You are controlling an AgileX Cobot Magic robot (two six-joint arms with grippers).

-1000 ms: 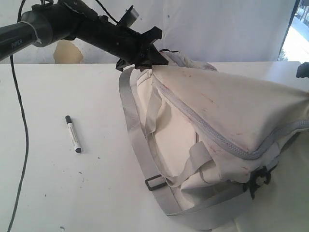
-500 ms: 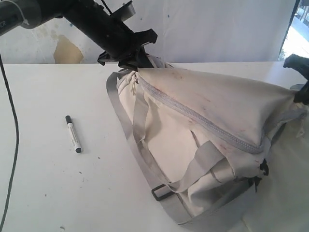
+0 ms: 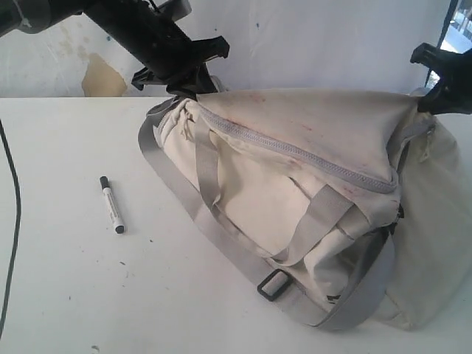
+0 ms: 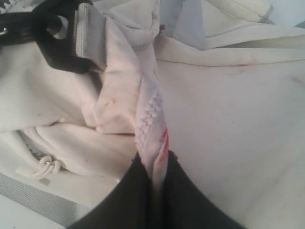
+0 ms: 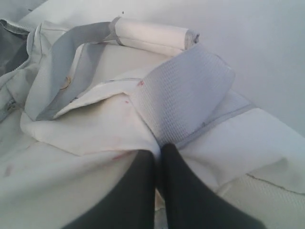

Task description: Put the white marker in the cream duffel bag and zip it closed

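I have both arms on the cream duffel bag (image 3: 295,147), one at each end. The left gripper (image 4: 152,164) is pinched tight on a fold of cream fabric and zipper tape at the bag's ten o'clock end. The right gripper (image 5: 157,153) is clamped just as tight on fabric beside a grey webbing tab at the two o'clock end. Between them the top panel is drawn fairly taut.

The white marker (image 3: 112,206) lies alone on the table (image 3: 66,295), at nine o'clock from the bag and well apart from it. Nothing is touching it.

I judge this to be the set-up step, squaring the bag before opening it. The zipper (image 3: 310,158) looks closed along the whole run I can see, so the marker has no way in yet. Next, I think one arm should let go and find the zipper pull while the other holds tension. I can't pick out the pull with certainty.

There is plenty of open room from seven to nine o'clock, around the marker. The table's far edge runs at twelve o'clock, just behind the left gripper, so I'd avoid pushing the bag that way. At three o'clock the bag reaches the edge of my exterior view, and I can't tell where the table ends there. The grey shoulder strap (image 3: 192,210) trails along the near side, a possible snag.
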